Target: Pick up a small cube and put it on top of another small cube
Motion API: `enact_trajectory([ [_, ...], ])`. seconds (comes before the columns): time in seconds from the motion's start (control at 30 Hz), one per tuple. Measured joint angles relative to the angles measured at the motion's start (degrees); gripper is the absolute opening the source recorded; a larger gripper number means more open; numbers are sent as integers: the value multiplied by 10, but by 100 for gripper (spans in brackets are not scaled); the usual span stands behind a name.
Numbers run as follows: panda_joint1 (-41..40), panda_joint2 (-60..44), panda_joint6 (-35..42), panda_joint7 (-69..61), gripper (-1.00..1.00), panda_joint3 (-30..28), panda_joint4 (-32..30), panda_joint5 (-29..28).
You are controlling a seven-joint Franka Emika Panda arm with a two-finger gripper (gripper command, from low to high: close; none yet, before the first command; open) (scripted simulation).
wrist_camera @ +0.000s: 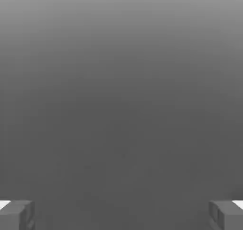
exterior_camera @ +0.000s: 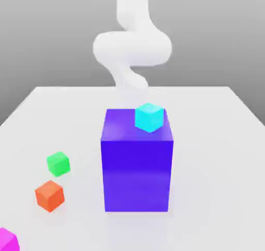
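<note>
Exterior view: flat matte white tabletop [exterior_camera: 217,157], pale and evenly lit, soft shadows under the objects; far edge runs straight across the scene.
Room: plain grey backdrop behind the table, lighter toward the top, no walls or fixtures to tell apart.
Arm: smooth white robot arm [exterior_camera: 132,45] rises at the far side of the table, behind the big block, links curving like an S.
Big block: tall glossy blue-purple rectangular block [exterior_camera: 137,167] stands upright near the table's middle, faint reflection on the surface at its base.
Cyan cube: small bright cyan cube [exterior_camera: 149,117] sits on the big block's top face, right of its middle, turned a bit off the block's edges.
Green cube: small bright green cube [exterior_camera: 58,163] on the table, left of the big block, well apart from it.
Orange cube: small orange-red cube [exterior_camera: 49,195] on the table, just nearer than the green cube, close but not touching.
Pink cube: small bright magenta-pink cube [exterior_camera: 8,240] at the near left corner, cut by the picture edge, well apart from the green cube, resting on the table.
Hand view: gripper [wrist_camera: 121,215] released, grey fingertips [wrist_camera: 16,215] spread wide with nothing between them.
Hand view background: featureless grey gradient.
</note>
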State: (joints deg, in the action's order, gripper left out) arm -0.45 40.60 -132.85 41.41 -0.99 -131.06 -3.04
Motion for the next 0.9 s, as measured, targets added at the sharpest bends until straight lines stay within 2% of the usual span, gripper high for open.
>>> enact_trajectory([
  [0.23,-7,-148,-28,-142,0,-47,21,-65],
  [0.43,-10,-272,-56,-291,0,-101,38,-78],
  [0.67,-49,-419,-93,-509,0,-142,56,-29],
  [0.9,-125,-565,-127,-747,0,-118,74,51],
])
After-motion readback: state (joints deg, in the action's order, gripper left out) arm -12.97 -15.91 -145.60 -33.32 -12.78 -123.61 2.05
